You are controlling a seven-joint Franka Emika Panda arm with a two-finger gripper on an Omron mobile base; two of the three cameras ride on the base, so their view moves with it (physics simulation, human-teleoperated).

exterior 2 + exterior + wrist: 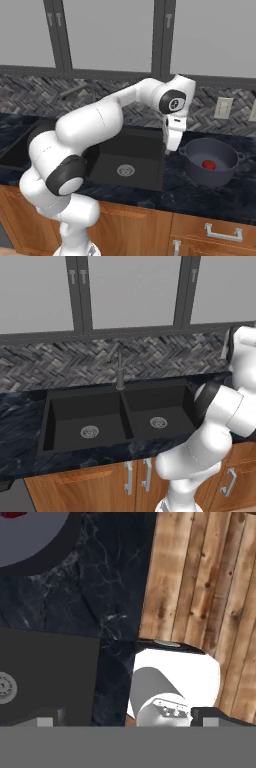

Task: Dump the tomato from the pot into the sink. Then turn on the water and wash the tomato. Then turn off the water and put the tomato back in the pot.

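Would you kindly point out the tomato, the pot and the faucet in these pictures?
tomato [209, 164], right base view, on its red top, inside the pot.
pot [194, 166], right base view, on its dark outer wall, left side.
faucet [119, 373], left base view, on its upright stem behind the sink divider.

pot [210, 162] top open | faucet [119, 367] stands behind sink [115, 415] | 2 basins unobstructed
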